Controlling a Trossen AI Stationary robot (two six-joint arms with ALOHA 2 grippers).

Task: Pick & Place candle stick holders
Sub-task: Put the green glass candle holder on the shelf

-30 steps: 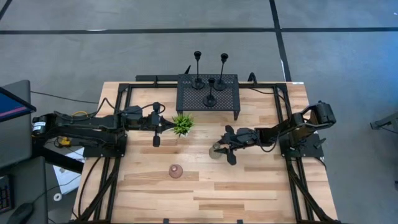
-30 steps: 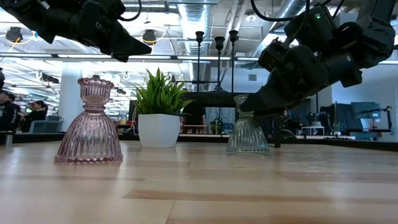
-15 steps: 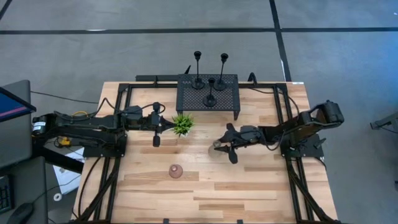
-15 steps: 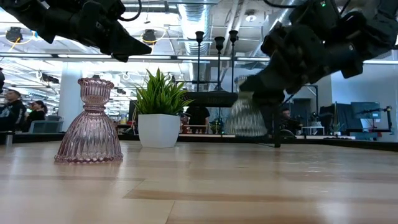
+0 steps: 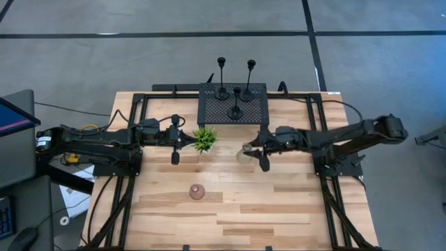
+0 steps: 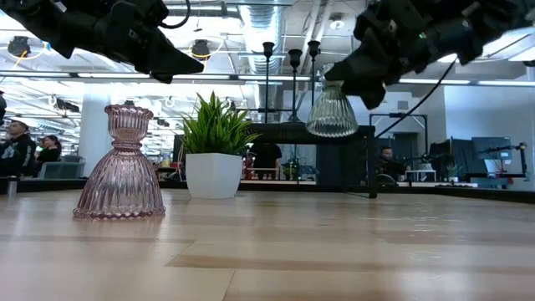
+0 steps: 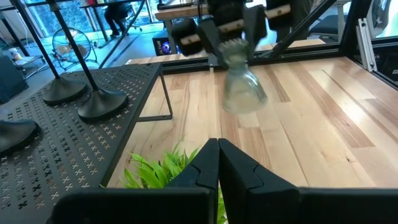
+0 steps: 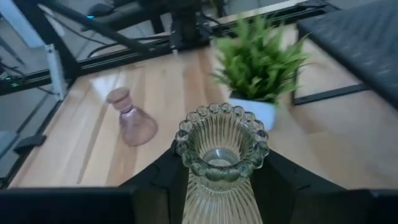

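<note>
My right gripper (image 5: 252, 155) is shut on the greenish glass cup (image 6: 332, 111), which also shows in the high view (image 5: 244, 153) and hangs in the air right of the potted plant (image 5: 204, 139). The pinkish glass cup (image 5: 197, 192) stands on its flared base on the table. Three slim black holders (image 5: 235, 89) stand on their round bases on the black mesh rack (image 5: 233, 107). My left gripper (image 5: 175, 148) is shut and empty, hovering just left of the plant. My right gripper pinches the greenish cup's narrow neck (image 8: 219, 184) between its two fingers (image 8: 163, 172), just below the beaded top rim. The fingers come nearly level from the table's right side. The cup hangs upright, flared base down, lifted clear of the table (image 6: 332, 125).
The small potted plant stands between the two grippers. The mesh rack stands on legs at the far middle of the table. People show in the room beyond the table (image 6: 15, 146). Bare wood lies along the near half of the table (image 5: 279, 209).
My right gripper has lifted the greenish cup off the table and carried it up and toward the far edge, nearer the rack. The cup has stayed upright in the hold. My left arm has kept still.
</note>
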